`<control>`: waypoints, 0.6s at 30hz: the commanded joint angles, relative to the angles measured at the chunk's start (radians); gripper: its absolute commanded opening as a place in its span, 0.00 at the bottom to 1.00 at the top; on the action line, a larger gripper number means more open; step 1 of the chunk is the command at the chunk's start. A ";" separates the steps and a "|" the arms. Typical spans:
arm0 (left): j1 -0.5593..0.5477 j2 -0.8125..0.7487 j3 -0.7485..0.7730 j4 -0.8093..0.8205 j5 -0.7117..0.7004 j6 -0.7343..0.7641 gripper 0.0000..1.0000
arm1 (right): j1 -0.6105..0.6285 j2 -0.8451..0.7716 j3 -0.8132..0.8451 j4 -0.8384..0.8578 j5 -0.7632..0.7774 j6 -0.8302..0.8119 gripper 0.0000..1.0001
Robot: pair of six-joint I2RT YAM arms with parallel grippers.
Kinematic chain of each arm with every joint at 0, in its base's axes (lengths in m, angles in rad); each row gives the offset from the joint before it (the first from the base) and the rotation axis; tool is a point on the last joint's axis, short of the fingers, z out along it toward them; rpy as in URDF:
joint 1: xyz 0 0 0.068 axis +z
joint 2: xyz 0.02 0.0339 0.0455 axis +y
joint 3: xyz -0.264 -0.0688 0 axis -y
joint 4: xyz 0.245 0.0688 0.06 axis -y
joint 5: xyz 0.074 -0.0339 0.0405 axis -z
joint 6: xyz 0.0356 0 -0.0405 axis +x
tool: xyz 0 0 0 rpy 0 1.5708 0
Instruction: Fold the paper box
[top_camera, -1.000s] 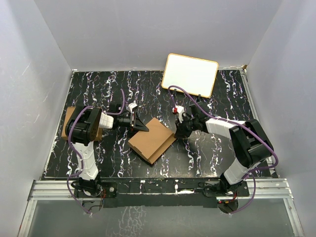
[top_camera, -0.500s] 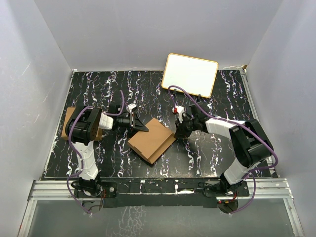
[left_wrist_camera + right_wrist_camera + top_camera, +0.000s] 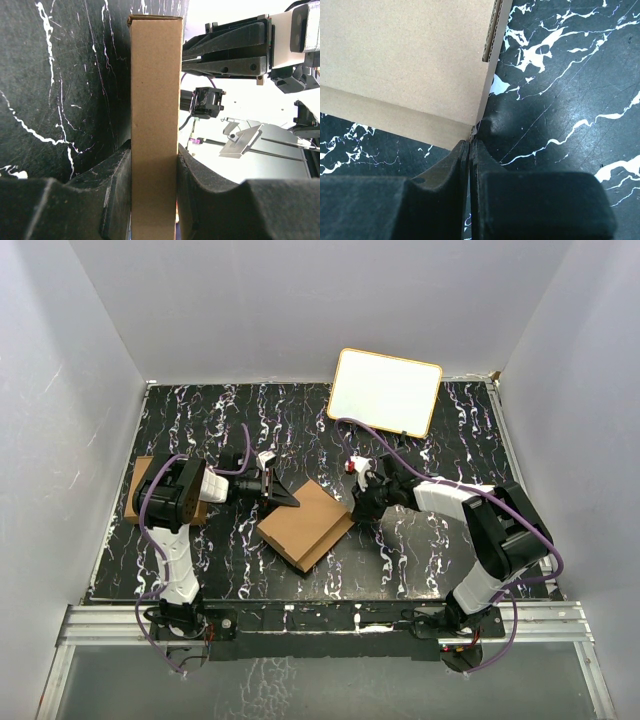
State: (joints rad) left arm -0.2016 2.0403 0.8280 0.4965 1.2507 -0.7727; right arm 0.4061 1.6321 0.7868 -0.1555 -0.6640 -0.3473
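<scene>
Black marbled worktop (image 3: pixel 440 440), boxed in by white walls (image 3: pixel 90 330), carries the paper box (image 3: pixel 310 525), which lies flat between the two claws. The left claw (image 3: pixel 284 496) has it in hand: in the left wrist view one slim brown side of the paper box (image 3: pixel 155 100) is clamped between the jaws and runs straight ahead out of the left claw (image 3: pixel 154 170), its far end reaching about to where the other arm waits. The right claw (image 3: pixel 352 508) is pressed together with a thin cardboard edge at the box's corner between its jaws. From the right claw (image 3: pixel 470 146), the paper box (image 3: pixel 410 60) spreads ahead and to the left, its nearest corner held at the tips. The next move likely turns on this: the box's length lies on the line from one claw to the other, so a nudge from the right would drive the corner toward the left claw's hold
</scene>
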 commanded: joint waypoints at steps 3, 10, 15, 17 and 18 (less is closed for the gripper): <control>0.024 0.003 0.008 -0.022 -0.027 0.035 0.00 | 0.012 -0.022 0.013 0.016 -0.007 -0.030 0.08; 0.024 -0.001 0.036 -0.108 -0.026 0.099 0.00 | 0.024 -0.014 0.036 0.003 0.017 -0.043 0.08; 0.021 -0.007 0.059 -0.169 -0.028 0.140 0.00 | 0.037 -0.012 0.061 -0.020 0.046 -0.055 0.08; 0.019 -0.009 0.069 -0.199 -0.029 0.162 0.00 | 0.040 -0.010 0.072 -0.033 0.055 -0.060 0.08; 0.018 -0.011 0.076 -0.220 -0.031 0.177 0.00 | 0.040 -0.009 0.077 -0.038 0.058 -0.061 0.08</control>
State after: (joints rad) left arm -0.1963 2.0403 0.8700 0.3710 1.2572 -0.6727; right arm 0.4385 1.6321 0.8078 -0.1818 -0.6186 -0.3782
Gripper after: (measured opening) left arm 0.311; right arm 0.087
